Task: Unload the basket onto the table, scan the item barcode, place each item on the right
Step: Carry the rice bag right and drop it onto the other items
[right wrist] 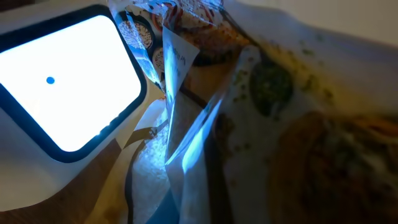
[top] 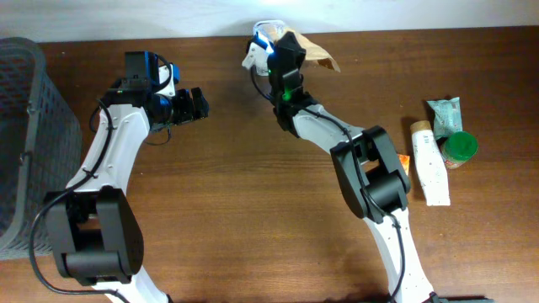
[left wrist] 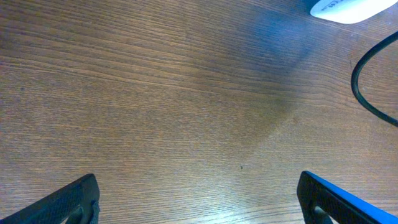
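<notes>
The wood-grain brown table [top: 253, 219] runs back to a plain white wall [top: 379, 13]. The white barcode scanner with its glowing window [top: 255, 49] stands at the table's back edge, and I place everything from it. Far to the scanner's left sits a grey mesh plastic basket [top: 25, 143]. Well off to its right, and nearer the front, lie a white tube [top: 429, 164], a green-lidded jar [top: 461, 147] and a teal pouch [top: 444, 112], close together.

My right arm reaches from the front edge up and back to the scanner. My right gripper [top: 282, 44] is just beside the scanner's right side, pressed together on a crinkled brown foil snack packet [top: 310, 49]. My left arm is bent at the elbow to the scanner's left. My left gripper [top: 195, 105] points toward the scanner with its jaws spread wide and nothing between them; in the wrist view only bare wood lies between the two dark fingers [left wrist: 74, 202].

The packet [right wrist: 280, 124] is up off the table right against the scanner's lit window [right wrist: 68, 81], and blue light falls across its creases. Its long axis runs roughly along the back edge, away from the scanner to the right, with the far end dipping slightly forward.
</notes>
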Robot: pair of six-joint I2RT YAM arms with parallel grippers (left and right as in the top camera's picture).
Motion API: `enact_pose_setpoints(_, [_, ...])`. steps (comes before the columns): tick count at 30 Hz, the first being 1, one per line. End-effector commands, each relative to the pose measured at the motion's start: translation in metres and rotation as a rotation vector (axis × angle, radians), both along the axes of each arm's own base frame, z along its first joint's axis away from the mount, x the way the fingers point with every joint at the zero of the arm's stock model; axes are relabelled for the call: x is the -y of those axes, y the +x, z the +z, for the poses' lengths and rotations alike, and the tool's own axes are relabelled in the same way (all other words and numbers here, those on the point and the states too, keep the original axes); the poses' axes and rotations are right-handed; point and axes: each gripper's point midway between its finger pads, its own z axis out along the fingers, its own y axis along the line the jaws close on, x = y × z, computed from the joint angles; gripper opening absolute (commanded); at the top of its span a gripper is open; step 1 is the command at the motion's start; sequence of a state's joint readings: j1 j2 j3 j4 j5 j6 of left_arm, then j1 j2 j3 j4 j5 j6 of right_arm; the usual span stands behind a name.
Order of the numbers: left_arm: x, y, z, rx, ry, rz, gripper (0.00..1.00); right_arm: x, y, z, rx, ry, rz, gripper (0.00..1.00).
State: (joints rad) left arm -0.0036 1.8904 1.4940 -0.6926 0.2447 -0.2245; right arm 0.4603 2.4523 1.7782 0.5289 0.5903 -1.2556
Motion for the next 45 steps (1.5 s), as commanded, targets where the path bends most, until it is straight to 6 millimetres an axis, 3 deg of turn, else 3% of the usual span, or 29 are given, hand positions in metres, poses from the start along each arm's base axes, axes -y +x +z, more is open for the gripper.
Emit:
enact_pose_setpoints(1, [-0.001,0.000,-0.001,0.002,0.011,-0.009,0.99,0.017,-0.013,0.118,0.193,0.167,-0.061,0.04])
enact_pose_setpoints(6, [-0.001,0.000,-0.001,0.002,0.012,-0.009,0.99,0.033,-0.044,0.195,0.197,0.297,-0.067,0.04])
enact_pose_setpoints(9, [-0.001,0.000,-0.001,0.002,0.011,-0.008,0.99,0.044,-0.070,0.224,0.156,0.434,-0.072,0.04])
enact_pose_setpoints(13, [-0.001,0.000,-0.001,0.002,0.012,-0.008,0.99,0.057,-0.117,0.242,0.030,0.697,-0.083,0.04])
enact_pose_setpoints(15, [-0.001,0.000,-0.001,0.002,0.011,-0.008,0.99,0.058,-0.142,0.237,-0.078,0.845,-0.089,0.04])
enact_pose_setpoints(19, [-0.001,0.000,-0.001,0.002,0.011,-0.008,0.99,0.063,-0.200,0.204,-0.388,1.109,-0.168,0.04])
enact_pose_setpoints(23, [-0.001,0.000,-0.001,0.002,0.011,-0.009,0.99,0.106,-0.245,0.147,-0.622,1.182,-0.464,0.04])
enact_pose_setpoints(27, [-0.001,0.000,-0.001,0.002,0.011,-0.008,0.99,0.157,-0.275,0.090,-0.773,1.137,-0.732,0.04])
enact_pose_setpoints(31, [-0.001,0.000,-0.001,0.002,0.011,-0.008,0.99,0.198,-0.287,0.039,-0.815,1.119,-0.887,0.04])
enact_pose_setpoints(36, [-0.001,0.000,-0.001,0.002,0.011,-0.009,0.99,0.233,-0.293,-0.015,-0.810,1.122,-0.963,0.04])
enact_pose_setpoints(40, [-0.001,0.000,-0.001,0.002,0.011,-0.009,0.99,0.257,-0.284,-0.050,-0.722,1.178,-0.977,0.04])
enact_pose_setpoints(43, [-0.001,0.000,-0.001,0.002,0.011,-0.009,0.99,0.267,-0.286,-0.066,-0.691,1.197,-0.988,0.05])
enact_pose_setpoints(45, [-0.001,0.000,-0.001,0.002,0.011,-0.009,0.99,0.274,-0.290,-0.071,-0.686,1.205,-1.011,0.34])
